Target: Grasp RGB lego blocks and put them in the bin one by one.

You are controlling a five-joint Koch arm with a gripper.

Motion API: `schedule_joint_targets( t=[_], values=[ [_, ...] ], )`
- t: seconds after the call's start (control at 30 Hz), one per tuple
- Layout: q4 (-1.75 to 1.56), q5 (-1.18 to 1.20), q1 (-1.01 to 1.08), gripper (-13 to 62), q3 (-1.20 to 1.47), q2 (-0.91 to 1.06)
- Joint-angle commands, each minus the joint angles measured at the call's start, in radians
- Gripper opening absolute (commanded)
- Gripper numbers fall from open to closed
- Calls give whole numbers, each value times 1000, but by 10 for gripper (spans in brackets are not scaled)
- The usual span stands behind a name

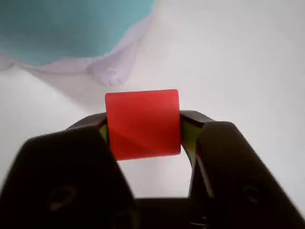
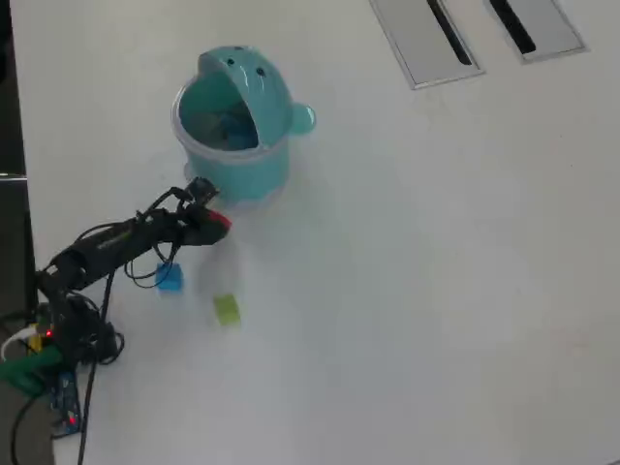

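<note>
**Red block held in the gripper beside the bin**

The red block (image 1: 142,124) is judged to be light, stiff and smooth-sided, so it is likely to slip or twist if it is pinched off-centre. Two opposite flat faces are the sensible places for a hold, and that is how it is taken here: in the wrist view the gripper (image 1: 143,136) is clenched on it, one jaw pressed against each side, with the top of the block standing clear above the jaws.

The block is seen as a small, plain, bright red cube with slightly rounded edges and a glossy surface. In the overhead view it is carried just beside the lower wall of the bin (image 2: 235,170), not yet over the opening.

The blue block (image 2: 169,278) and the yellow-green block (image 2: 227,309) lie on the white table (image 2: 436,291), apart from each other and near the arm (image 2: 111,244).
</note>
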Motion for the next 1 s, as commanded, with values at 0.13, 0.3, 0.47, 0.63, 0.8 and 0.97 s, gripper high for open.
schedule_joint_targets(
  t=[0.13, 0.3, 0.47, 0.63, 0.8, 0.97],
  values=[
    [-175, 44, -31, 108, 49, 147],
    [-261, 91, -43, 102, 106, 218],
    [-301, 101, -46, 101, 149, 296],
    [-313, 120, -57, 101, 173, 359],
    [-397, 138, -140, 63, 112, 391],
    [-482, 163, -161, 54, 74, 393]
  ],
)
